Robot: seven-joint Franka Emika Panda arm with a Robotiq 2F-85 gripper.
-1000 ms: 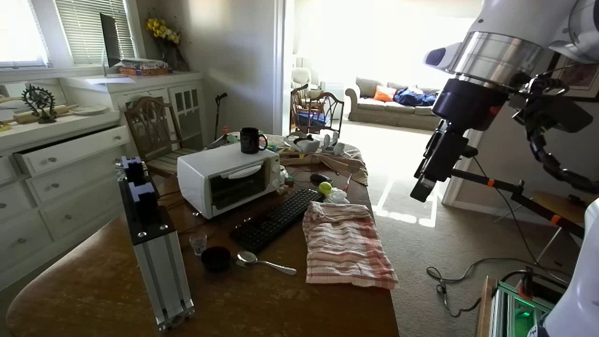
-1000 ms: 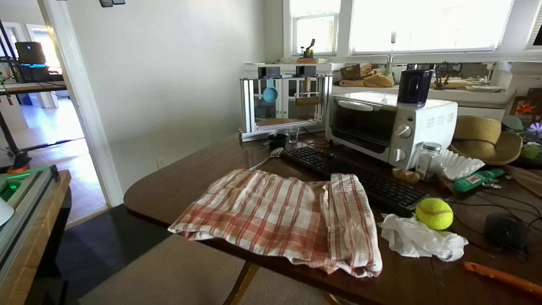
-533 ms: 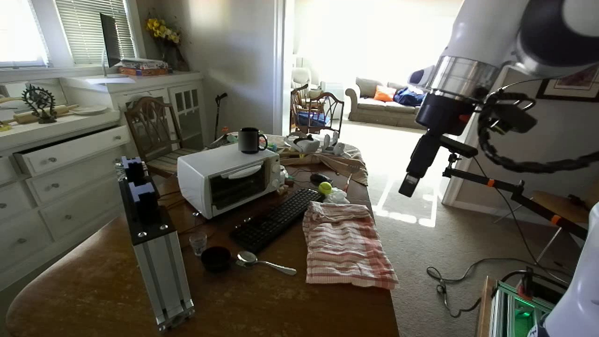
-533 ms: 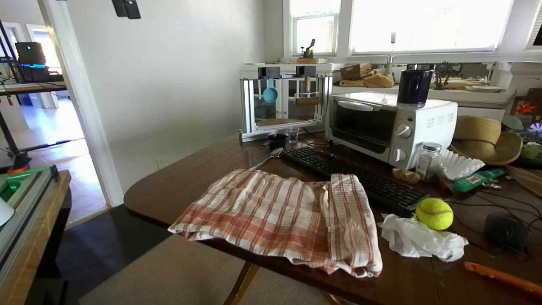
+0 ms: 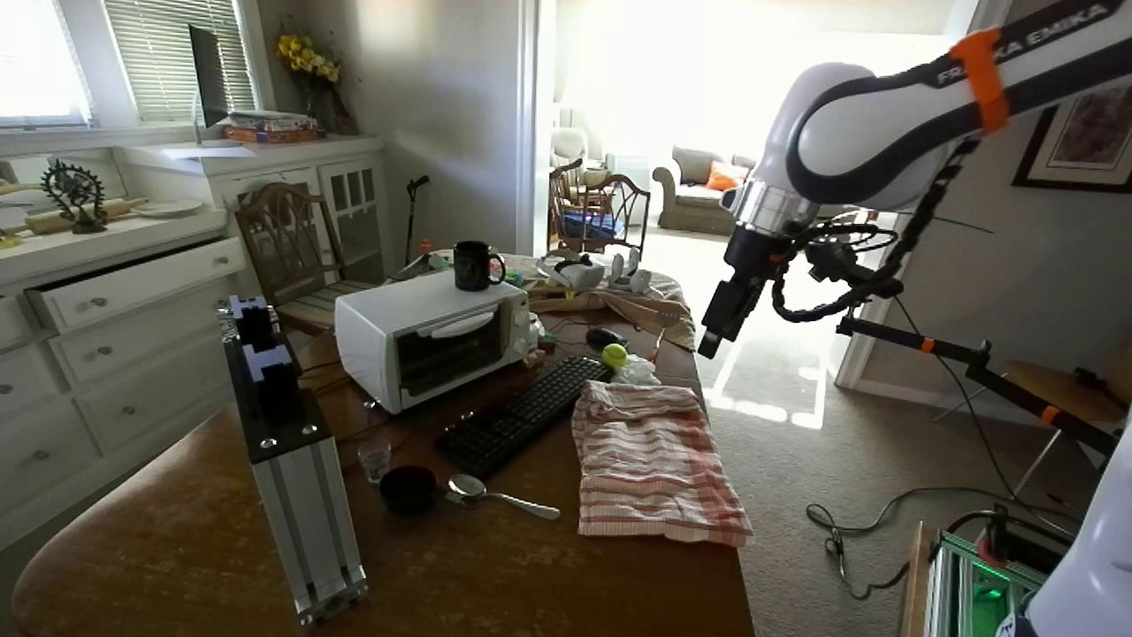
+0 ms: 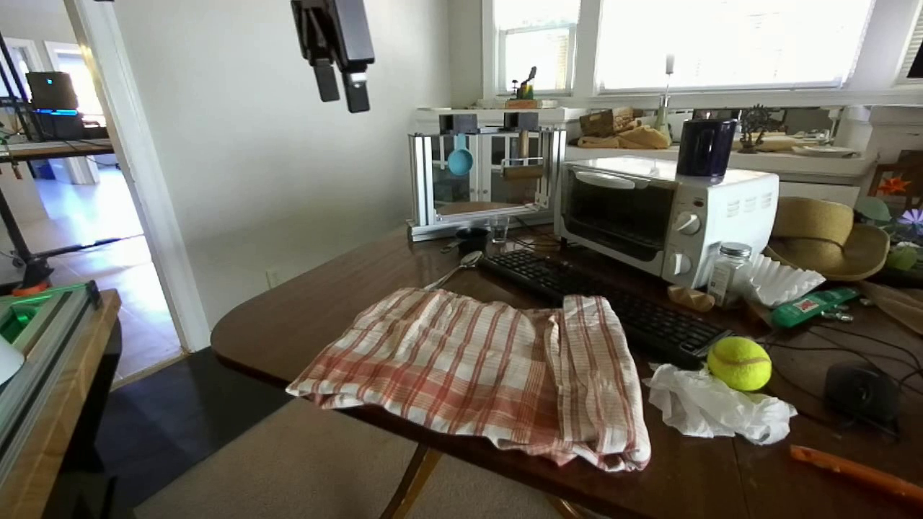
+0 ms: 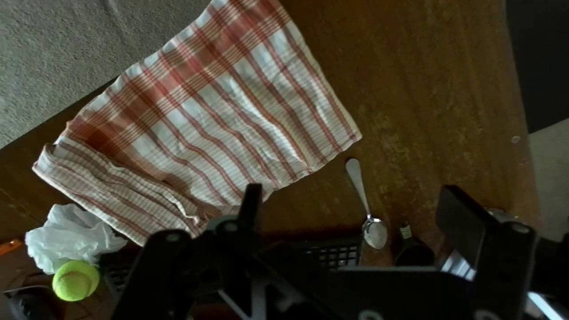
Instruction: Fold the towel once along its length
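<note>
"What's biggest in there?"

"The table (image 5: 495, 575): brown wood, worn in patches, one end rounded."

"Next?"

"The arm (image 5: 862, 146), smooth white shells with black trim and an orange strap (image 5: 982, 84). Then the oven (image 5: 433, 343), a white box with a dark glass door, standing on the table."

"And the towel (image 7: 213, 120)?"

"It's on the table too, along the edge. Thin, rumpled cloth, roughly rectangular, white with red stripes and a broad checked band down one long side. At one short end a strip looks doubled over."

"How does it lie?"

"Spread out, its long axis roughly following the table's edge; in the wrist view that slants from lower left to upper right. The stripes cross that axis; the checked band runs on the edge side."

"What's on its inner side?"

"The keyboard (image 5: 526, 416), a long black slab of small square keys, close by. Whether the two touch I can't tell."

"The gripper (image 6: 342, 94)?"

"Black, angular, hanging in the air well apart from the towel. Its fingers (image 7: 251, 202) are spread wide, with a clear gap between."

"Smaller still?"

"A mug (image 5: 471, 267), black and glossy, upright on the oven. A ball (image 7: 75, 281), fuzzy and yellow-green; the towel's doubled end points roughly its way. A spoon (image 7: 374, 231), shiny metal, oval-bowled, just beside the towel's other end."
</note>
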